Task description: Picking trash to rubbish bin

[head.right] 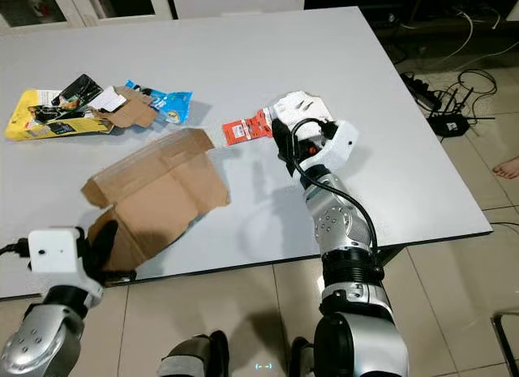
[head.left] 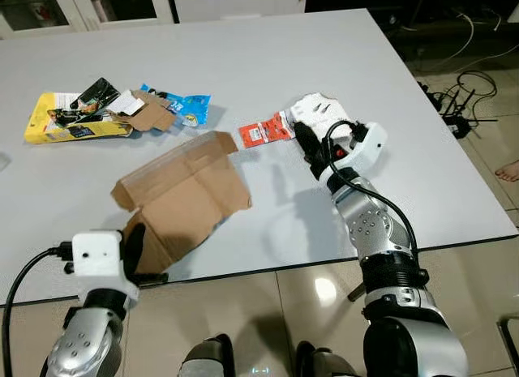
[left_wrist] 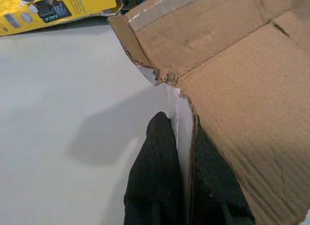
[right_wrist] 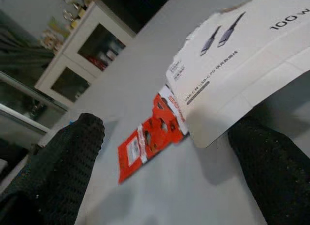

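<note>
Left gripper jaws clamp the cardboard box edge, hiding it between them. Right gripper jaws spread open; red wrapper and white packet lie between and just ahead on the surface.

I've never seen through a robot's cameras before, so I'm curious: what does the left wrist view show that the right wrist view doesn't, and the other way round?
The left wrist view alone shows the left gripper shut on the edge of the torn brown cardboard box, with a yellow package farther off.

The right wrist view alone shows the right gripper open, its fingers either side of an orange-red packet and a white cable package, with a cabinet behind.

Both show black fingers and the white table.
</note>
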